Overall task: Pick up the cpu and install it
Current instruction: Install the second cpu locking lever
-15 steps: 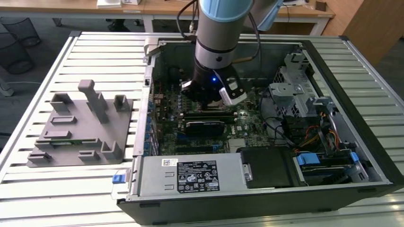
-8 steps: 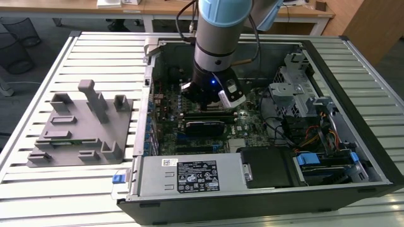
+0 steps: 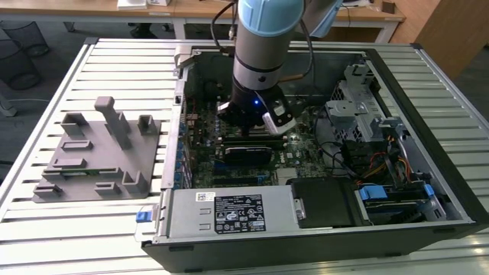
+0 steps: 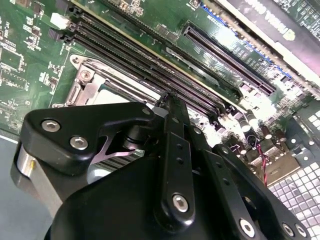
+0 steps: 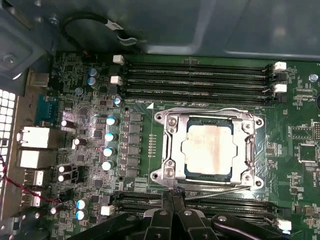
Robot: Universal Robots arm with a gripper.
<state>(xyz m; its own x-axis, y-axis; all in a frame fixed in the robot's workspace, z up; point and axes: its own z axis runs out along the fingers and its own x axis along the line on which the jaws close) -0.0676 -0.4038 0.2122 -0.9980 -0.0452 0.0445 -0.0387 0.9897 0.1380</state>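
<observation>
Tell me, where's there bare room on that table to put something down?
The slatted table is bare in front of the grey fixture and behind it, on the exterior view's left of the computer case. Inside the case it is crowded: the arm hangs over the board, where the cpu sits in its socket.

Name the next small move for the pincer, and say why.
Probably a short lift straight up. The cpu already lies flat inside the socket frame, and the pincer, its tips together and holding nothing, sits at the frame's edge, close to the memory slots.
</observation>
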